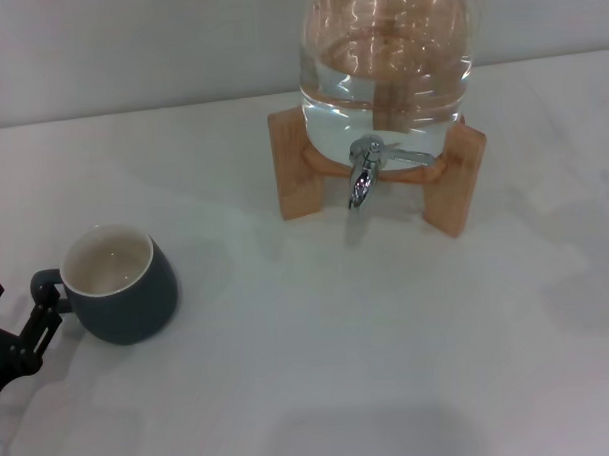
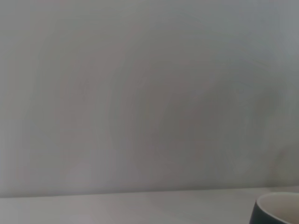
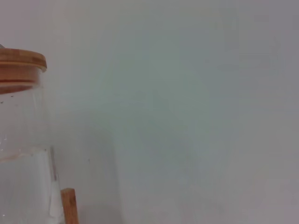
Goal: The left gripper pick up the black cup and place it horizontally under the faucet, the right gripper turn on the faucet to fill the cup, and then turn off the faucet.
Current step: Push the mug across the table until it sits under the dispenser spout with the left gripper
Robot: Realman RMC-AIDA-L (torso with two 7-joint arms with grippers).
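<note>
the left gripper (image 1: 18, 333) sits at the near left edge of the white table (image 1: 389, 365), just beside the handle of the dark blue-grey cup (image 1: 121, 284); its fingers look spread apart, though only part of the claw shows. the cup stands upright, cream inside facing up, handle toward the gripper. well beyond it, the faucet (image 1: 363, 176) points down from a glass jar (image 1: 384, 65) of water resting on a wooden stand (image 1: 448, 183). the jar has a wooden lid (image 3: 21, 65). the right gripper is out of sight.

We can read no text, label, brand, number or sign on anything in these three views.
</note>
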